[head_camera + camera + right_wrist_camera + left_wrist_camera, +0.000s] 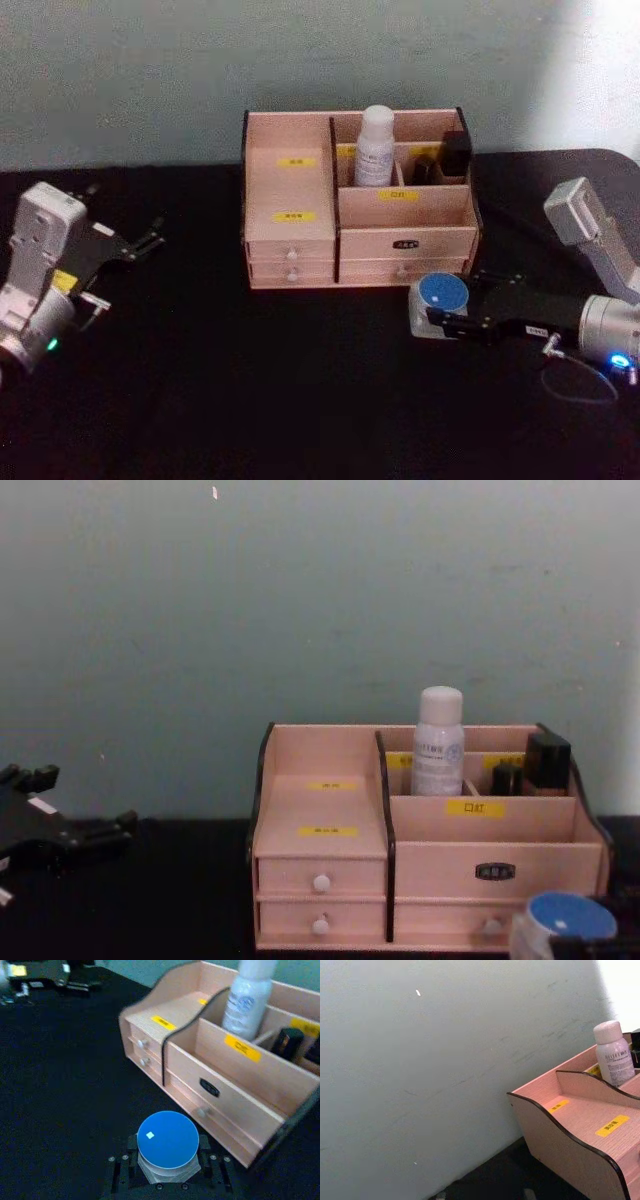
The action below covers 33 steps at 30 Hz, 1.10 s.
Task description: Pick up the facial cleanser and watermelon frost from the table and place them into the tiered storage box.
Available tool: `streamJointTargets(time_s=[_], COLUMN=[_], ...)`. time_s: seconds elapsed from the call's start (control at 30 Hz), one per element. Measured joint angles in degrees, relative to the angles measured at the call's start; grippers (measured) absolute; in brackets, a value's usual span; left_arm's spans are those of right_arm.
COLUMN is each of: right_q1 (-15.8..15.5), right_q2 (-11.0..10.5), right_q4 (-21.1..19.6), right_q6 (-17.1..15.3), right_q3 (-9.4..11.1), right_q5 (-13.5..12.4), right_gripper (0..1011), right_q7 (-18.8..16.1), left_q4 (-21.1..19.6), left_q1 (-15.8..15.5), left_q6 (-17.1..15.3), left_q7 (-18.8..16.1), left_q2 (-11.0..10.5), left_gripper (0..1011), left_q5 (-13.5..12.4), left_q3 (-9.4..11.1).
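Observation:
The facial cleanser point(375, 148) point(438, 745) point(614, 1057) point(247, 1000), a tall white bottle, stands upright in a rear compartment of the tiered storage box point(290, 190) point(320, 800) point(240, 1075). The watermelon frost point(441, 293) point(167, 1140) point(570, 920), a squat jar with a blue lid, is just in front of the box's right front corner. My right gripper point(438, 312) point(167, 1172) is shut on the jar, one finger on each side. My left gripper point(150, 240) point(95, 835) rests open at the far left, away from the box.
Small dark bottles point(455, 155) point(548, 760) stand in the box's right rear compartment beside the cleanser. A grey wall rises right behind the box. The black tabletop point(250, 380) stretches in front and to the left. A thin cable point(580, 385) loops near my right wrist.

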<state>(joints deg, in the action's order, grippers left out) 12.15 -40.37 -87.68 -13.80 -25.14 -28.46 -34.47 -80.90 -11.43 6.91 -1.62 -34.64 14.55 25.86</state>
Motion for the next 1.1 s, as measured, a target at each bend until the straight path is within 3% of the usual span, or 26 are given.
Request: streamJointTargets(time_s=[0.4,1.1], right_q1=[4.4,16.0], right_q2=[1.3,8.8], right_q4=[0.0,7.4], right_q6=[1.1,2.8], right_q3=[-3.0,-8.6], right_q5=[0.1,3.0], right_gripper=[706,706], right_q7=[-2.3,-4.0], left_q4=[0.0,0.0], left_q1=[0.0,0.0], left_q6=[0.0,0.0], left_q7=[0.0,0.0], left_q2=[0.0,0.0], left_gripper=[1001,1001], left_q5=[0.0,0.0], left_q3=[0.0,0.0])
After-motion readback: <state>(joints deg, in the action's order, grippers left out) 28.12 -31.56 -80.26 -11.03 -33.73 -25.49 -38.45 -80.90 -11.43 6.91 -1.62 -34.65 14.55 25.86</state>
